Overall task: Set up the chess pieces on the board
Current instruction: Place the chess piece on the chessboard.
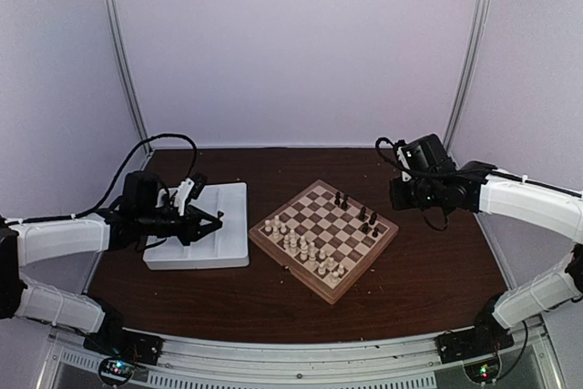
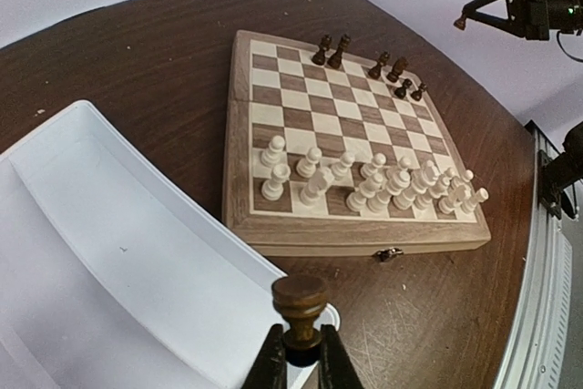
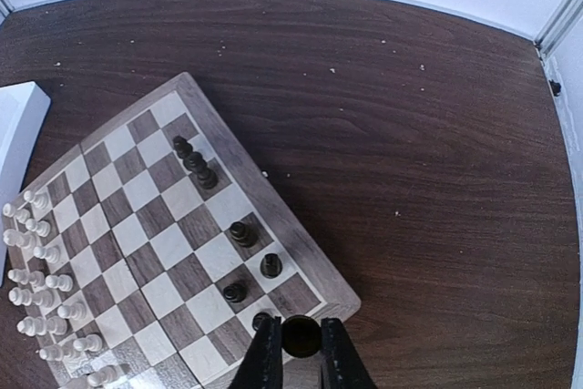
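The board (image 1: 273, 245) lies turned like a diamond in the middle of the table. Several dark chess pieces (image 1: 364, 216) stand along its far right side, and cream-white figures (image 1: 305, 248) fill its near left rows. My left gripper (image 1: 216, 221) hangs above the corner of the white tray and is shut on a dark brown piece (image 2: 301, 302), which sticks out beyond the fingertips (image 2: 321, 363). My right gripper (image 3: 301, 345) hovers above the board's right corner (image 3: 337, 302), shut on a dark piece (image 3: 301, 334). Dark pieces (image 3: 244, 234) stand on the squares just beyond it.
A white rectangular tray (image 1: 219, 252) sits left of the board, its rim (image 2: 209, 225) close to the board's edge. The dark wooden table (image 3: 428, 134) stretches out to the right of the board. Pale walls enclose the back and both sides.
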### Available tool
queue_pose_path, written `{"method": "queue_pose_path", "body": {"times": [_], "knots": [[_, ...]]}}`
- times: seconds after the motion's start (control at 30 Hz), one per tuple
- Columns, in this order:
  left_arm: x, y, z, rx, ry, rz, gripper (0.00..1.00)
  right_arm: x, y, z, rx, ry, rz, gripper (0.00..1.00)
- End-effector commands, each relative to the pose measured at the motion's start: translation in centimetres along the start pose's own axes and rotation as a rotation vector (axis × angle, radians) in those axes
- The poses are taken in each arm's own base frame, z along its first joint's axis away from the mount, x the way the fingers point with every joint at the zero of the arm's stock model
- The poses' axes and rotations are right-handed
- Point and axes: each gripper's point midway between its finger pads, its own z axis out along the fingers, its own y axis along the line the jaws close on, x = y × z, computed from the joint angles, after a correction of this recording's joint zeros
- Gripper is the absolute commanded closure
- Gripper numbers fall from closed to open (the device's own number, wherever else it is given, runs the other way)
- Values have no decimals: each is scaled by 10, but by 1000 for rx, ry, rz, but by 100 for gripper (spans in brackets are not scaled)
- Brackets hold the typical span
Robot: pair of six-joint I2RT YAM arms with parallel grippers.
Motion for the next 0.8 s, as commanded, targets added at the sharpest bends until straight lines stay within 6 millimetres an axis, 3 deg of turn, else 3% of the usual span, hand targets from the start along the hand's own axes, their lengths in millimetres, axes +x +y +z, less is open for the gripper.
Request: {"method": "queue_pose_path", "body": {"times": [0.0,0.37,0.53,0.77], "knots": [[-21,6,-1,-50,-29,45,100,-4,-20,-3,78,-48,2,91],[0,17,-14,-151,-72,49,100,7,-34,-11,84,-66,36,91],[-7,14,-23,-165,-134,61,100,12,-25,0,27,-33,42,93],[-5,13,-20,-146,-130,47,100,25,-11,27,-21,14,24,93]]}}
